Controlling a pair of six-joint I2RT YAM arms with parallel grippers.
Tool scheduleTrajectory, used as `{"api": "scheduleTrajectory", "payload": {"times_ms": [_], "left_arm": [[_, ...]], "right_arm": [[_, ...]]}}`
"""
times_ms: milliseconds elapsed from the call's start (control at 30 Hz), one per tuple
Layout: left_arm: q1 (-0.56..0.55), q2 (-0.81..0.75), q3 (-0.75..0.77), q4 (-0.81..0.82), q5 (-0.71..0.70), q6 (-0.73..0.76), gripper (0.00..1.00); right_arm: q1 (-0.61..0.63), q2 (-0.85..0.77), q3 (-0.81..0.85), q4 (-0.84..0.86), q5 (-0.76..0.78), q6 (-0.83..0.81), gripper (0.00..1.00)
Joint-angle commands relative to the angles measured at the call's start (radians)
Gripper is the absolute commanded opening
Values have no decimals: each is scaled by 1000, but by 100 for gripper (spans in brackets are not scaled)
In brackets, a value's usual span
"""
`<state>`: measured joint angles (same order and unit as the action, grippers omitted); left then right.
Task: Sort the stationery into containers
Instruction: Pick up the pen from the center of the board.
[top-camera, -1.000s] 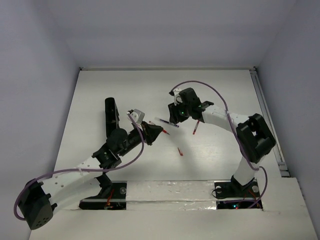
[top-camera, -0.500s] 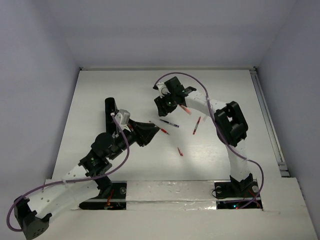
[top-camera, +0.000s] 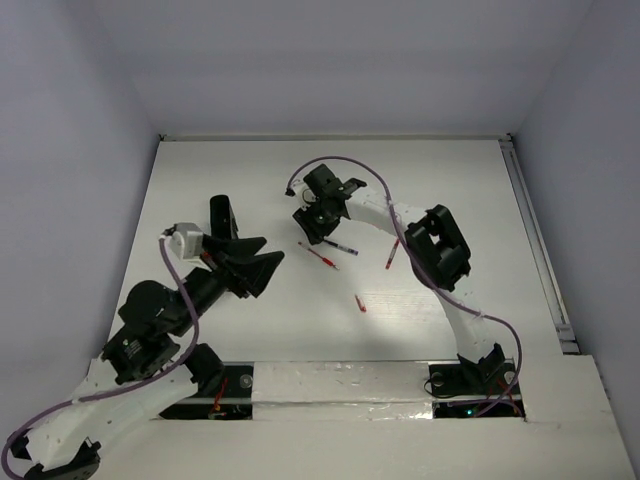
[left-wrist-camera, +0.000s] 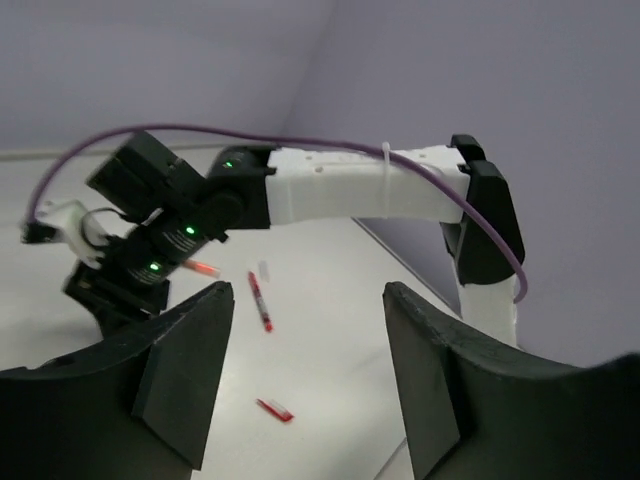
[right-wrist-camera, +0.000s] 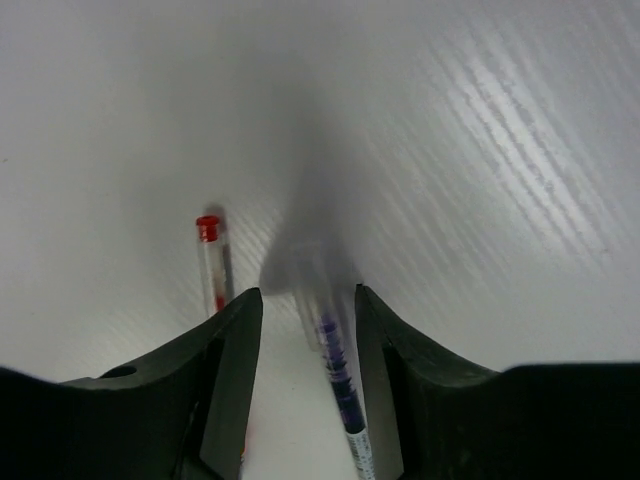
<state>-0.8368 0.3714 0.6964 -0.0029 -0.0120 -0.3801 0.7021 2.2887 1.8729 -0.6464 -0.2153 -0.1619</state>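
Dark pen (right-wrist-camera: 338, 385) btwn right end effector (right-wrist-camera: 305, 298) jaws

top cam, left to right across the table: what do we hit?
Black box → left gripper → red-and-white pen → small red piece → second red-and-white pen. Dark pen and right gripper skipped: they overlap the first pen.

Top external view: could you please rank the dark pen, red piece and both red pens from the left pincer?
1. Central red pen, nearest the left pincer.
2. Dark pen, just beyond.
3. Tiny red piece, toward the near edge.
4. Other red pen, beside the right arm.
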Motion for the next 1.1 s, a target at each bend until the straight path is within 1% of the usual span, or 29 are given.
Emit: {"api": "scheduleTrajectory", "payload": {"times_ms": [0,33,67,133,167,200,267,333,433,467,533,600,667,700,733,767,800,833,867,900,933,967,1067], "left_arm": [[-4,-51,83,-132,-127,79,60],[-4,-63,103,-146,-149,92,63],[-4,-72,109,-158,-169,102,69],[-4,-103,126,-186,-235,130,73],[-4,-111,127,-192,-255,139,82],[-4,-127,127,-201,-302,147,84],[-4,-144,115,-203,-339,173,89],[-4,-167,92,-201,-391,182,90],[-4,-199,45,-186,-442,188,91],[-4,-204,37,-186,-448,185,94],[-4,-213,23,-189,-454,184,94],[-4,-218,17,-192,-457,184,95],[-4,-216,15,-193,-460,182,96],[-4,-216,15,-193,-465,184,96],[-4,-216,15,-193,-468,185,96],[-4,-218,12,-192,-468,187,97],[8,-223,12,-189,-470,187,97],[8,-226,9,-189,-470,190,97],[19,-227,8,-187,-471,190,99],[19,-233,8,-187,-476,191,99],[19,-236,6,-187,-479,191,99],[19,-238,6,-189,-480,191,99],[28,-253,2,-183,-479,199,99]], "right_arm": [[19,34,54,-45,149,-22,46],[19,38,52,-42,172,-28,44],[19,40,48,-38,185,-30,38],[19,41,42,-30,209,-36,34],[19,41,39,-27,209,-39,25],[19,43,37,-27,209,-41,21],[19,43,35,-13,209,-45,10],[19,34,20,17,209,-50,0],[19,-1,14,89,306,-45,0],[19,-18,11,143,330,-47,0],[19,-78,9,200,411,-47,0],[19,-147,14,276,459,-47,0],[19,-193,25,342,461,-8,0],[19,-216,25,362,443,14,0],[28,-257,22,388,385,66,0],[40,-276,5,452,348,96,0],[40,-293,-12,490,249,134,0],[56,-316,-30,537,176,228,0],[74,-324,-53,659,118,272,0],[86,-328,-104,733,18,315,0],[118,-327,-121,799,-14,382,0],[137,-305,-130,900,-31,407,0],[207,-250,-87,1010,-45,458,0]]}}
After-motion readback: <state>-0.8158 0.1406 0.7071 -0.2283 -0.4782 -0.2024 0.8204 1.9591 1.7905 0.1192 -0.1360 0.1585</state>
